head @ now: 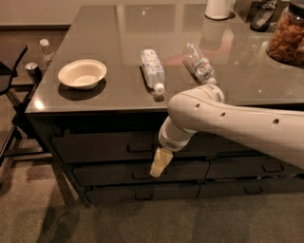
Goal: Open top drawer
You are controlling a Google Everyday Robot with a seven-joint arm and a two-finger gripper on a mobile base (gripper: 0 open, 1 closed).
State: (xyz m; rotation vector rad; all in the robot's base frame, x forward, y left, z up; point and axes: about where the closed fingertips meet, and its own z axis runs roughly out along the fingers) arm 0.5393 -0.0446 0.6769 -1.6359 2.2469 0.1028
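Observation:
The top drawer (95, 148) is the dark front right under the counter's edge at the left. It looks shut, flush with the frame, and its small loop handle (140, 145) sits near the centre. My gripper (159, 164) hangs from the white arm (228, 118) and points down and left. It is in front of the drawer fronts, just below and right of the handle, at the level of the second drawer (118, 173). It holds nothing that I can see.
On the glossy counter (104, 28) are a white bowl (82, 73), two plastic bottles lying down (152, 69) (199, 62), a snack jar (286, 33) and a white container (217, 8). A black chair (9, 95) stands at the left. More drawers (142, 192) lie below.

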